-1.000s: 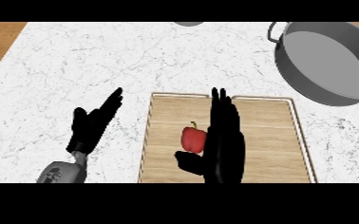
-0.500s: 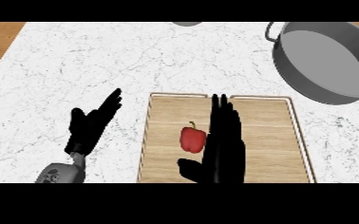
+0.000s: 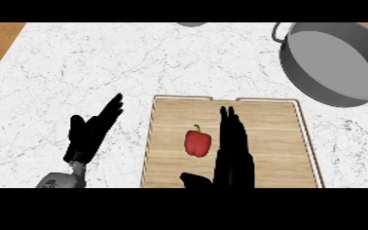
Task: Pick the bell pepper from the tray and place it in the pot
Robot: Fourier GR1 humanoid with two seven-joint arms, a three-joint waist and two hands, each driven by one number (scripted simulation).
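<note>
A red bell pepper (image 3: 197, 143) lies on the wooden tray (image 3: 266, 117), left of its middle. My right hand (image 3: 233, 151) hovers over the tray just right of the pepper, fingers straight and pointing away, thumb low near the view's edge below the pepper; it is open and holds nothing. My left hand (image 3: 90, 131) is open over the counter left of the tray, fingers up. The grey pot (image 3: 327, 61) stands at the upper right, partly cut off by the view's edge.
The white marble counter (image 3: 108, 63) spreads around the tray. A small grey object (image 3: 191, 24) peeks in at the top edge. A strip of brown wood (image 3: 9, 34) shows at the far upper left.
My right hand has slid back toward the view's lower edge and a little right, staying beside the pepper. The pepper and the left hand have stayed in place.
</note>
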